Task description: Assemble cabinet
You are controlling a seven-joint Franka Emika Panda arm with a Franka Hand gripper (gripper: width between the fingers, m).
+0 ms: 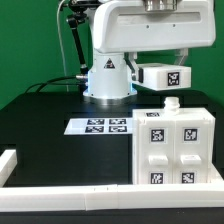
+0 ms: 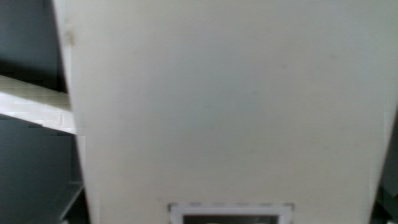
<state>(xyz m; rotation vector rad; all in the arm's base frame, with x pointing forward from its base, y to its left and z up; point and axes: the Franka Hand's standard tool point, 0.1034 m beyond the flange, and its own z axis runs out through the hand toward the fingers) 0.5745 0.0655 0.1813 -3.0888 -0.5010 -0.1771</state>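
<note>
Exterior view: the cabinet (image 1: 176,150) stands upright on the table (image 1: 45,112), at the exterior view's right and near the front rail (image 1: 100,201). Its broad face is turned to the camera. The face is divided into two tall doors, each with two black-and-white tags. A small white knob (image 1: 172,103) projects from the top.

The marker board (image 1: 103,125) lies flat between the cabinet and the arm's base (image 1: 108,78). A white block (image 1: 165,75) with one tag sits under the arm (image 1: 150,25). The gripper holds it.

Wrist view: a smooth white panel (image 2: 231,100) fills most of the frame, with the edge of a tag (image 2: 228,212) at its border. Which part this panel belongs to cannot be told. Beside it is dark table crossed by a white strip (image 2: 32,104).

The fingers are closed on the white block.

The table is matt black with white rails along its edges. The backdrop (image 1: 30,40) is green.
</note>
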